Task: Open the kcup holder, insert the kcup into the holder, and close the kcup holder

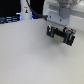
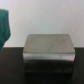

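- Exterior view: pale, bare tabletop [image 1: 35, 60] fills most of the scene; dark bkgd at the far edge, tall white post [image 1: 25, 10] toward the exterior view's left.
- White robot gripper [image 1: 59, 24] hangs above the table; the black boxy part is its jaw assembly.
- Jaws: too blurred, can't tell the gap or any contact.
- Wrist view: holder [image 2: 49, 52] from above, greyish top; blurry green patch [image 2: 5, 27] at the frame edge, unidentifiable.
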